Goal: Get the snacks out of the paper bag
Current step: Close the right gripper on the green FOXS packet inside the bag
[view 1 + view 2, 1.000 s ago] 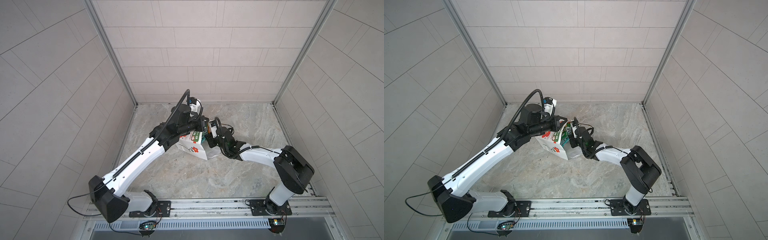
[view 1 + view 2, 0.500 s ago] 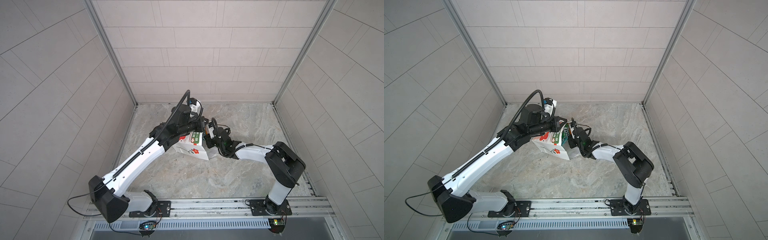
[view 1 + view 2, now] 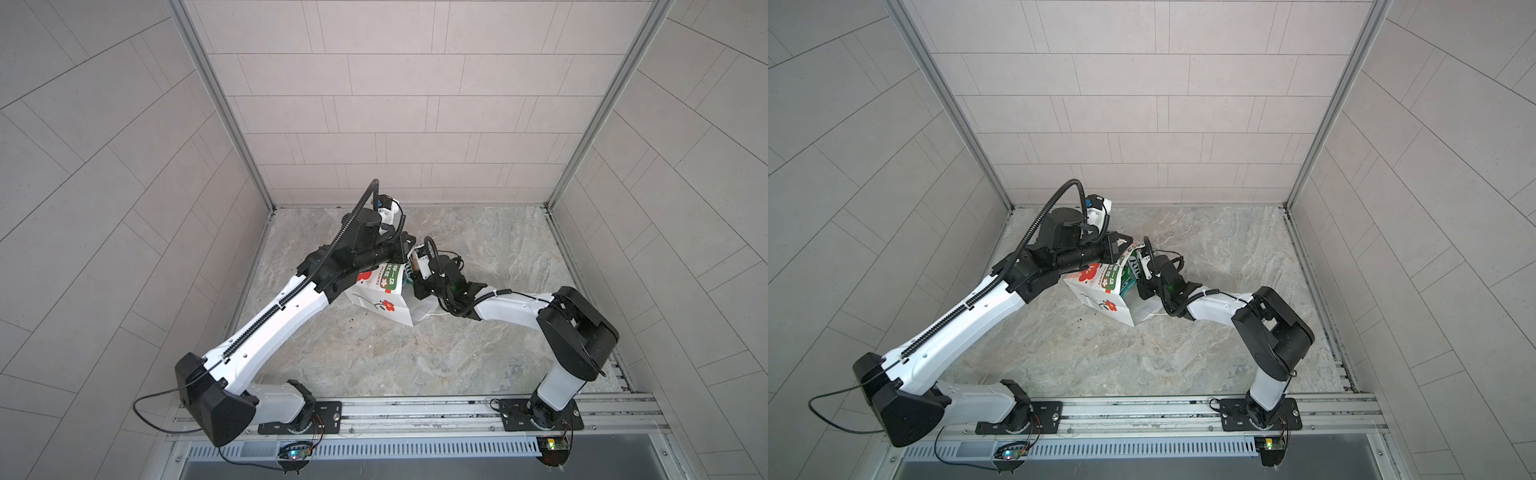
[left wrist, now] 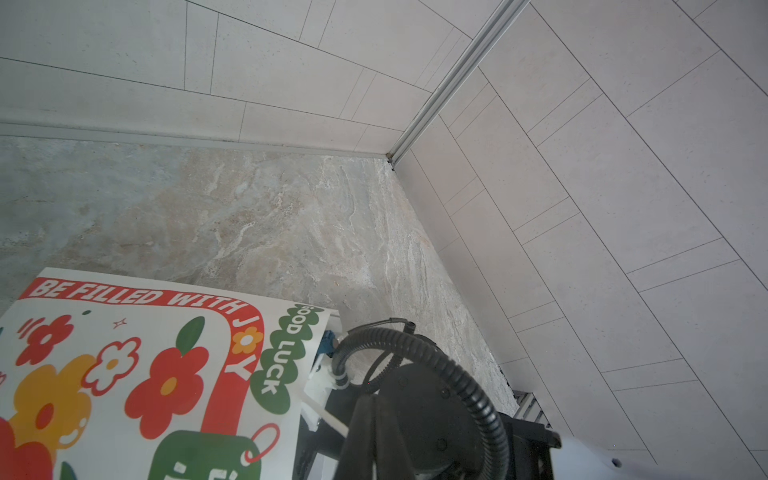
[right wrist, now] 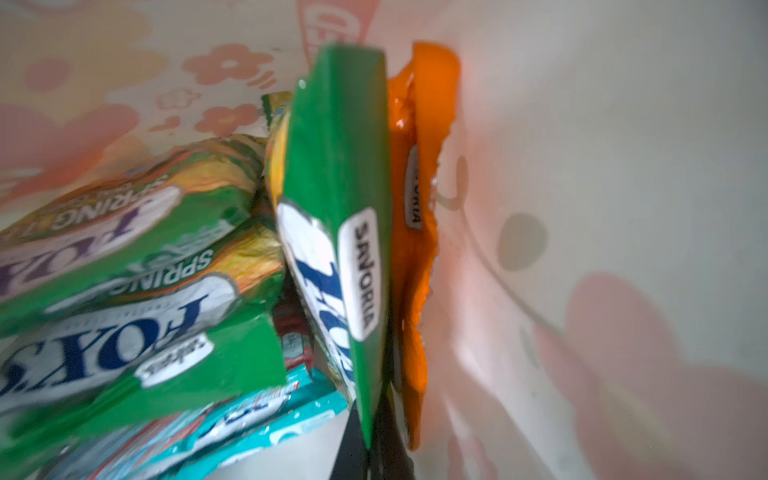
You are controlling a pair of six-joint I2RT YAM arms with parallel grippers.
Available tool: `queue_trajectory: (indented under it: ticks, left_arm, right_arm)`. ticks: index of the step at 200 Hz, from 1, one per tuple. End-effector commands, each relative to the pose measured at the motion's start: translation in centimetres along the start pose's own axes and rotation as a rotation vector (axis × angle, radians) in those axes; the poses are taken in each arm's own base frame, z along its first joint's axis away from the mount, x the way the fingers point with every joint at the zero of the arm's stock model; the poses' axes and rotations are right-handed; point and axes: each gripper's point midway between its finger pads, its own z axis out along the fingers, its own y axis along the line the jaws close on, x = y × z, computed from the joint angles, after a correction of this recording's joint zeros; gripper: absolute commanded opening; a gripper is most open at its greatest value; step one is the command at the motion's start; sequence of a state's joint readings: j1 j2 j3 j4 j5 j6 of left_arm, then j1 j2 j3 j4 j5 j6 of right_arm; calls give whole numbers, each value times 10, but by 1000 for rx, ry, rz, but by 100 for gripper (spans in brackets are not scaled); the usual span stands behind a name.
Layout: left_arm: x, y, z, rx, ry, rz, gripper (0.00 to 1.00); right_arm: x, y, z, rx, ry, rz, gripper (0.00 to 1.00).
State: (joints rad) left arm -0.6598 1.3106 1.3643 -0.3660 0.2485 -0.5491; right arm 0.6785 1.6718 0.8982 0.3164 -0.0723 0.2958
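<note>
Marble-patterned counter [image 3: 374,353], grey and beige with pale veins, seen in both top views [image 3: 1100,353] and again from the left wrist [image 4: 249,216]. Sprinkled with a few dark specks [image 3: 353,331] near the middle. Closed in on three sides by pale tiled walls: back [image 3: 395,104], left [image 3: 104,187], right [image 3: 685,208]. Joined at the far corners by slim metal posts [image 3: 222,104] [image 3: 604,104]. Bordered along the right edge by a narrow slotted strip [image 3: 619,374]. Fronted by a metal rail [image 3: 415,409], with a white slotted grille [image 3: 415,451] just below it.
</note>
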Motion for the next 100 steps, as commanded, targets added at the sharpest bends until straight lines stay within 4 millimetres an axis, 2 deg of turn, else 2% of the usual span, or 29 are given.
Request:
queue_trajectory:
  ticks: [1,63,100]
  left_arm:
    - [-21,-10,-20,-3,-74,30,0]
    - [-19,1,-17,-56,-78,9,0]
    - [-19,0,-18,-49,-77,4,0]
  right_arm:
    - [-20,2,-23,-21,-62,-5,0]
    - [-26,2,-61,-72,-85,2,0]
    - [-14,2,-75,-125,-22,0,0]
